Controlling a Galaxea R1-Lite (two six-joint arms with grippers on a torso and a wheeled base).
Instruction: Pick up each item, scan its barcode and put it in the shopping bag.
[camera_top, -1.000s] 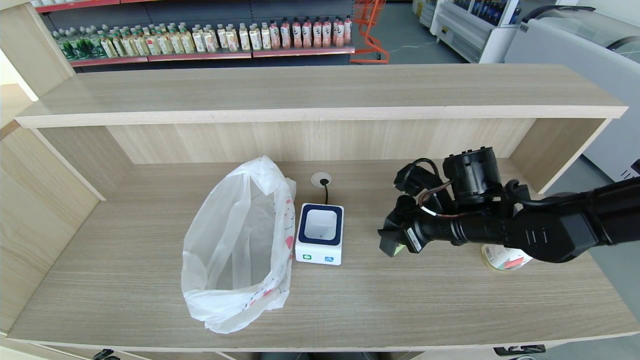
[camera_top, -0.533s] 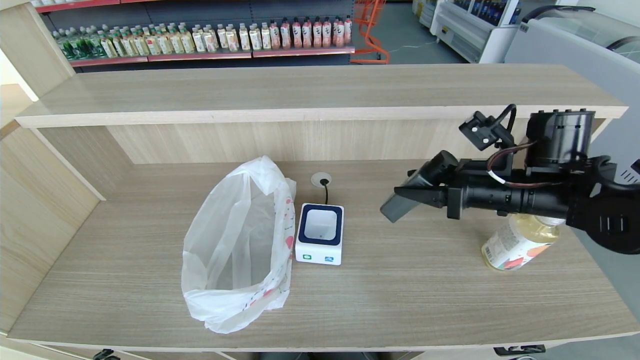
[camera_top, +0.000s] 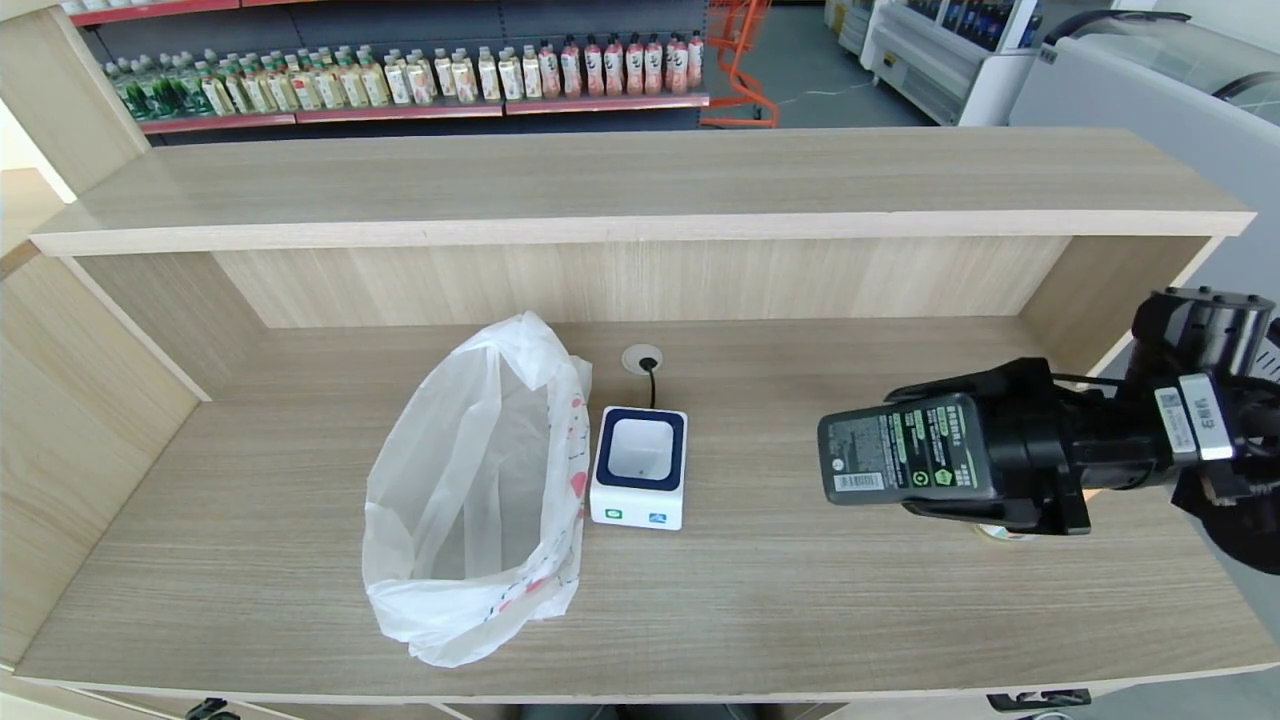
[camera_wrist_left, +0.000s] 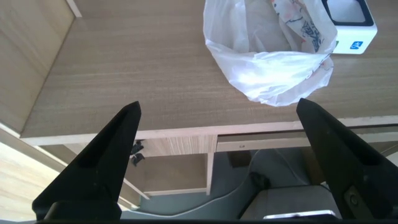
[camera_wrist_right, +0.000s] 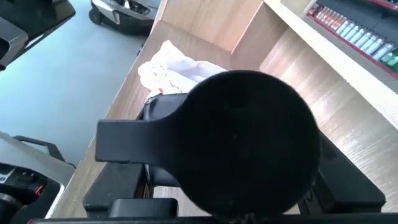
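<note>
Bottle (camera_top: 1003, 534) nearly hidden now: swings right end effector (camera_top: 905, 462) back over it, gripping a dark, labelled item.

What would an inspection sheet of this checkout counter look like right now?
Surface: wooden counter with a raised back shelf.
Job's things: open shopping bag beside scanner; one item peeks from under the right arm, unidentifiable.
Clutter: nothing seen.
Grippers: left gripper, fingers open, above the counter's front edge; right arm over the counter's right end.
Cables: scanner cable runs into a counter hole.
Surroundings: drink shelves, freezers.
</note>
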